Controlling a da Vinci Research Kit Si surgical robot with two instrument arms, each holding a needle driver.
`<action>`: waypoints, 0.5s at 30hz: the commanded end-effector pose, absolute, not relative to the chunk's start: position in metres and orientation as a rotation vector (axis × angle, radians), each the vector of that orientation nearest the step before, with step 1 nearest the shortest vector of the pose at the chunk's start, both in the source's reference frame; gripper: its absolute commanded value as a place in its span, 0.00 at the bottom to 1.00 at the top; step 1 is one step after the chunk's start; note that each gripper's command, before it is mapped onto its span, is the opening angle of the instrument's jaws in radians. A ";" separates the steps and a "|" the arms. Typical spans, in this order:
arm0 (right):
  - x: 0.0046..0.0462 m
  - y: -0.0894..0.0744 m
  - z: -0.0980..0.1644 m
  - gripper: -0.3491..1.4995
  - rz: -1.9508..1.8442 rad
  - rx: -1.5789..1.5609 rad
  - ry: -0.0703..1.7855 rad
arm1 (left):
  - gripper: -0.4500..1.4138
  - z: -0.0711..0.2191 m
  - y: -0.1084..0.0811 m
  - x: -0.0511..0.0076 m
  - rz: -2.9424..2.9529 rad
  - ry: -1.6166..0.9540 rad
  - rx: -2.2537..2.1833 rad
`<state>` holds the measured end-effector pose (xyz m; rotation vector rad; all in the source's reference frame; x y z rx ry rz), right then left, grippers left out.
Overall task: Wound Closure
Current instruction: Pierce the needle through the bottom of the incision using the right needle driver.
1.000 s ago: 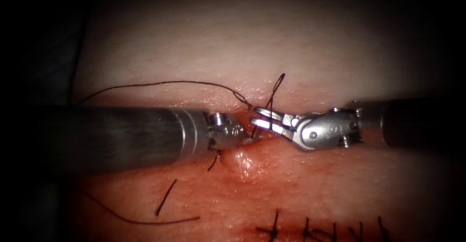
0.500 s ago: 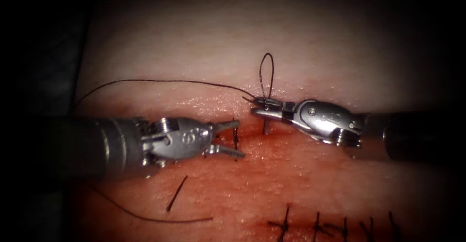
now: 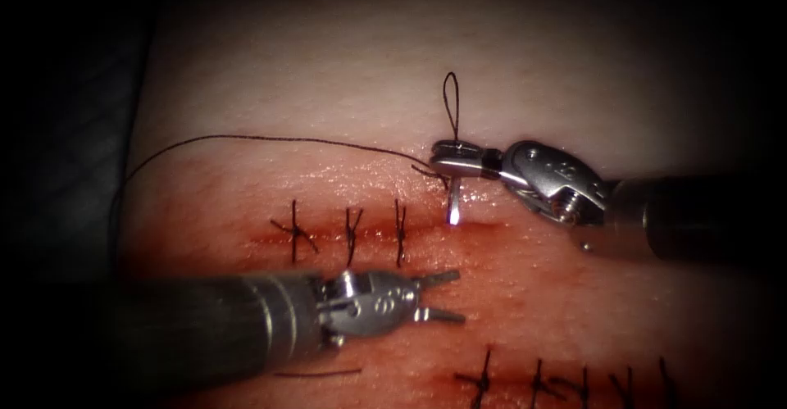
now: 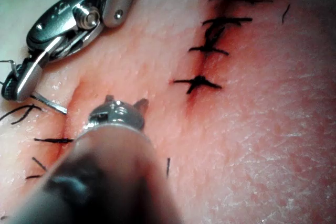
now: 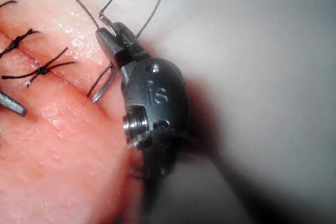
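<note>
My right tool (image 3: 447, 160) clenches the curved needle (image 3: 452, 204) near its swaged end, the tip hanging down just over the cut (image 3: 492, 227) at the right end of three finished stitches (image 3: 350, 234). The thread (image 3: 246, 138) loops above the jaws and trails off left across the tissue (image 3: 574, 311). My left tool (image 3: 443, 297) hovers below the cut, jaws spread apart, grasping nothing.

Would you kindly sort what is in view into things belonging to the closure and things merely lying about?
In use:
right tool, shut on the needle near its thread end
thread
left tool, open, holding nothing
cut
tissue

Lying about:
loose thread piece
finished stitches
</note>
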<state>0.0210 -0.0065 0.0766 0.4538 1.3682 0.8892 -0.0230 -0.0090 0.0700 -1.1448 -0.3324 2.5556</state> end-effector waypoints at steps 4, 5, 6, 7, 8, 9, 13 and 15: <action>0.0218 -0.006 0.077 0.00 0.970 0.520 1.357 | 0.35 0.071 -0.010 -0.0232 2.579 -0.361 -1.111; 0.0218 -0.006 0.077 0.00 0.985 0.532 1.354 | 0.35 0.071 -0.010 -0.0231 2.585 -0.367 -1.110; 0.0218 -0.006 0.077 0.00 0.999 0.544 1.352 | 0.34 0.072 -0.011 -0.0230 2.589 -0.374 -1.101; 0.0219 -0.006 0.077 0.00 1.003 0.548 1.352 | 0.34 0.072 -0.011 -0.0229 2.588 -0.377 -1.097; 0.0220 -0.006 0.077 0.00 1.007 0.551 1.352 | 0.34 0.072 -0.011 -0.0228 2.592 -0.380 -1.098; 0.0220 -0.007 0.078 0.00 1.017 0.556 1.350 | 0.33 0.072 -0.011 -0.0227 2.597 -0.387 -1.097; 0.0220 -0.007 0.078 0.00 1.033 0.596 1.344 | 0.33 0.071 -0.012 -0.0225 2.614 -0.400 -1.085; 0.0220 -0.007 0.078 0.00 1.052 0.621 1.343 | 0.32 0.071 -0.013 -0.0226 2.614 -0.397 -1.082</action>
